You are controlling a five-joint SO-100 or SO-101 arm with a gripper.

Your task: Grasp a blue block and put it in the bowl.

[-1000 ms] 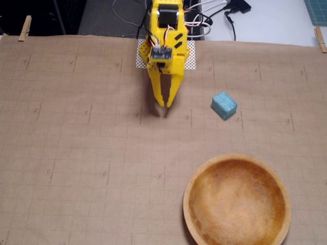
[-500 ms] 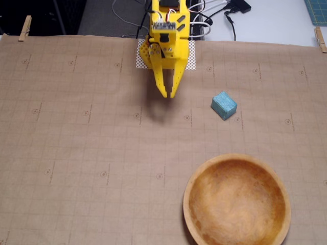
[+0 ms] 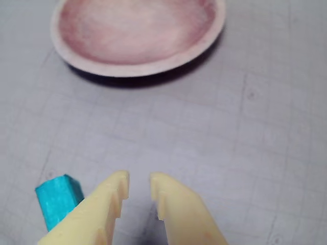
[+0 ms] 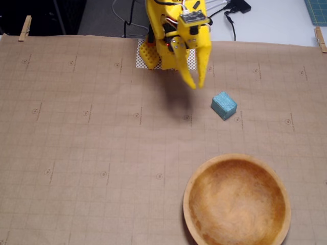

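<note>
Fixed view is showing my gripper (image 4: 196, 83) hanging empty, fingers slightly parted, above the paper just beside the blue block (image 4: 224, 105), which is lying short of the bowl (image 4: 190, 179); looking light, rigid, grainy wood, I am judging its flat opposite faces the best hold.

only the block (image 4: 224, 105), right of centre, and the bowl (image 4: 237, 200), at the near right corner, interrupt the surface (image 4: 76, 153); its left half lies bare.

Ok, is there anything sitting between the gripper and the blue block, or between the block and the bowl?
Nothing visible. The nearly closed gripper hangs just beside the blue block, with only bare paper between them and on toward the empty bowl.
</note>
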